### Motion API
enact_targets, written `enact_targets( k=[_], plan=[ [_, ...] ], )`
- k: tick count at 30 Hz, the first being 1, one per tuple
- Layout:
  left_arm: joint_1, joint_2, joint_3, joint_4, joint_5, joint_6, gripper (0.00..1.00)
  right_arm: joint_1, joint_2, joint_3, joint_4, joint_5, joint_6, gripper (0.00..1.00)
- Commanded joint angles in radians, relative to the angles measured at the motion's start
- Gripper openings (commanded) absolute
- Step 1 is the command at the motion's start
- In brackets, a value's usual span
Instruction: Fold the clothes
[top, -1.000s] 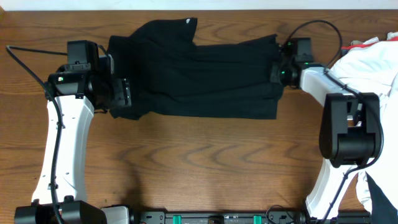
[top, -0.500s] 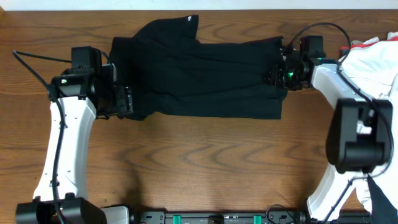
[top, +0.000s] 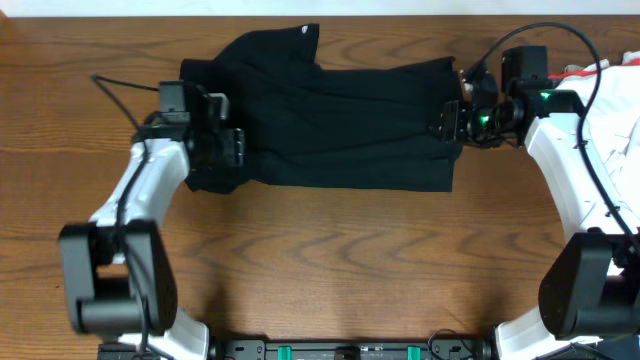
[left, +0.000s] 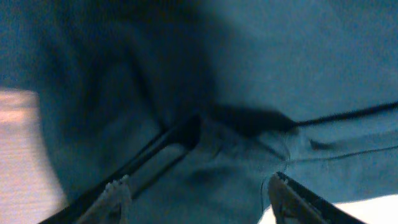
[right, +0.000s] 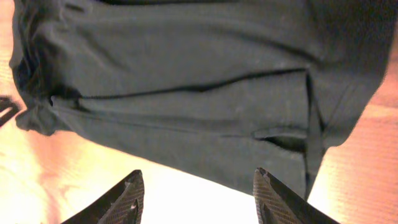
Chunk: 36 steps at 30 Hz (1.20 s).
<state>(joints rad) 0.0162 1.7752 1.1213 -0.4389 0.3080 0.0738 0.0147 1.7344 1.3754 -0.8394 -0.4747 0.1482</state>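
Starting at the near edge, the wooden table (top: 330, 285) shows between the two arm bases. Beyond it the black shirt (top: 340, 130) lies flat across the far half, from 10 o'clock to 2 o'clock, apparently doubled into a long band. It is soft, light and limp, so I judge it will sag and drag unless it is pinched at the hems or corners, both ends together. The left gripper (left: 202, 196) sits over the shirt's 9 o'clock end, jaws wide apart, with cloth beneath them but no fold pinched. The right gripper (right: 199, 196) stands at the 3 o'clock hem, jaws spread with nothing between them. A heap of white cloth (top: 612, 95) at 3 o'clock crowds the right arm, and a small white mark (top: 303, 34) shows on the shirt's far edge at 12 o'clock
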Motion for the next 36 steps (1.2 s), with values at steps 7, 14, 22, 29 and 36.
enact_targets(
  k=[7, 14, 22, 29, 36],
  plan=[
    [-0.021, 0.097, -0.008, 0.062, 0.024, 0.031, 0.52, 0.026, 0.001, 0.002, -0.018, 0.007, -0.008, 0.55],
    [-0.021, 0.064, -0.007, 0.058, 0.024, 0.023, 0.27, 0.026, 0.001, 0.002, -0.025, 0.008, -0.015, 0.56],
    [-0.021, -0.112, -0.006, -0.014, 0.004, 0.015, 0.19, 0.026, 0.001, 0.002, -0.066, 0.075, -0.034, 0.59],
    [-0.024, -0.247, -0.006, -0.243, -0.005, 0.010, 0.19, 0.026, 0.001, 0.002, -0.104, 0.131, -0.043, 0.60],
    [-0.068, -0.245, -0.007, -0.468, -0.005, -0.004, 0.19, 0.026, 0.001, 0.002, -0.099, 0.131, -0.045, 0.60]
  ],
)
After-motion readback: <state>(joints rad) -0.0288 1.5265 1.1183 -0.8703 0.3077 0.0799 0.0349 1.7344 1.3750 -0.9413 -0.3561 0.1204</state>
